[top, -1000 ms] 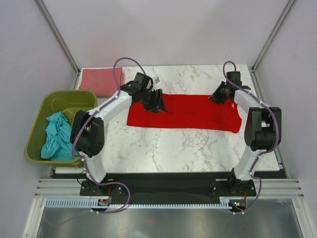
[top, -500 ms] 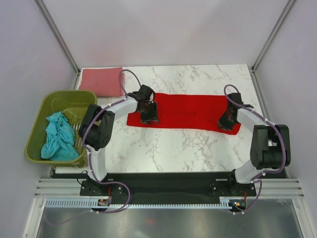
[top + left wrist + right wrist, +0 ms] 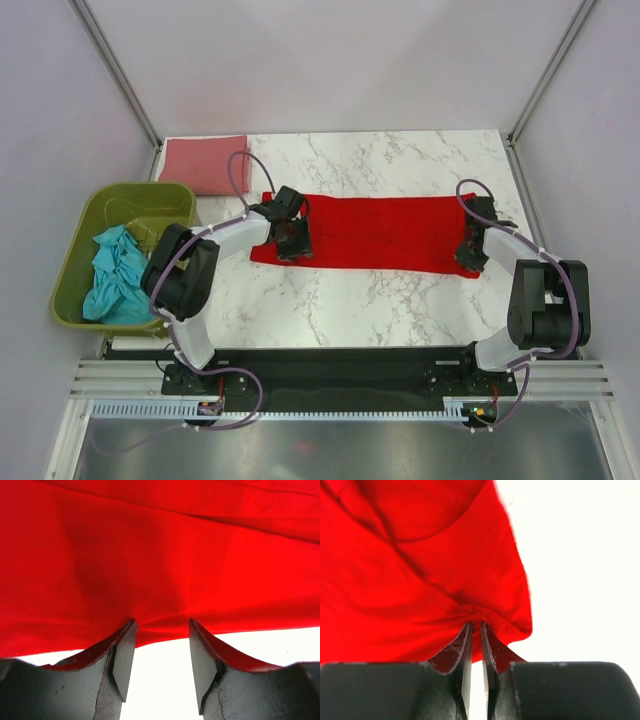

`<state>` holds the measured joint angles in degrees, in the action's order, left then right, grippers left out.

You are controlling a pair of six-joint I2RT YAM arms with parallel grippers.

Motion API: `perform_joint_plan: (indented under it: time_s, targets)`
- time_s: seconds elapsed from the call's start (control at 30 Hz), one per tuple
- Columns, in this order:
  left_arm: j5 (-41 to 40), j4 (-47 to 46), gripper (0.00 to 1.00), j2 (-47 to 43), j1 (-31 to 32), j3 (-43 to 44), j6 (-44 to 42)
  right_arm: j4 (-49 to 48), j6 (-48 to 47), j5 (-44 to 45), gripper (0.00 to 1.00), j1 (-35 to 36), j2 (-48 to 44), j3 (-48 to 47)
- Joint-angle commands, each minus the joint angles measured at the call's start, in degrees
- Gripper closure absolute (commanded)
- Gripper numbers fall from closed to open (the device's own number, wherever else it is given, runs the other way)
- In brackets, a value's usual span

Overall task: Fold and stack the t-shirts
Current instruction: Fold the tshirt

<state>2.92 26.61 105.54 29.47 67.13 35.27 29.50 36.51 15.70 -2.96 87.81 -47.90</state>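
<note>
The bright red t-shirt (image 3: 385, 232) lies as a long folded strip across the middle of the table. My left gripper (image 3: 292, 241) is at its near left edge. In the left wrist view it (image 3: 161, 630) is open, fingertips (image 3: 123, 652) touching the red cloth's (image 3: 160, 555) edge. My right gripper (image 3: 468, 252) is at the near right corner. In the right wrist view it (image 3: 476, 626) is shut on a pinch of red cloth (image 3: 420, 580). The dusty pink t-shirt (image 3: 205, 163) lies folded at the back left. The teal t-shirt (image 3: 115, 275) is crumpled in the basket.
The olive-green plastic basket (image 3: 140, 198) stands off the table's left edge. The marble table (image 3: 350, 310) shows bare in front of the red shirt and at the back right. Frame posts rise at both back corners.
Both grippers have moved to the red shirt's near edge, the right from its far edge, the left from above the shirt. The shirt's near edge has shifted slightly toward the arms.
</note>
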Motion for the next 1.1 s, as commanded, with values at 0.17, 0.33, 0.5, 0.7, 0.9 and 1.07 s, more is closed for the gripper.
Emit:
perform_joint_plan:
  time_s: [0.17,0.33,0.5,0.7,0.9,1.07]
  targets:
    - [1.2,4.7,0.43,-8.8,1.5,-5.6,5.8,0.3,-5.0,9.7,0.81,-1.3,2.4,-4.4]
    - [4.8,4.7,0.41,-14.7,1.5,-4.6,5.1,-0.1,-7.8,14.0,0.78,-2.8,3.8,-8.5]
    - [8.1,4.7,0.41,-18.3,1.5,-2.7,2.7,-1.4,-10.5,12.2,0.78,-4.6,8.8,-14.1]
    - [9.0,4.6,0.38,-21.5,1.4,0.4,-3.9,3.4,-8.6,13.0,0.78,-6.0,14.7,-26.7]
    - [15.4,4.6,0.39,-21.1,1.4,3.3,-7.7,10.9,5.8,-0.2,0.62,-5.4,13.8,-31.4]
    - [14.0,4.7,0.39,-22.3,1.4,4.4,-10.7,10.8,21.5,-2.8,0.47,-3.4,15.1,-28.5]
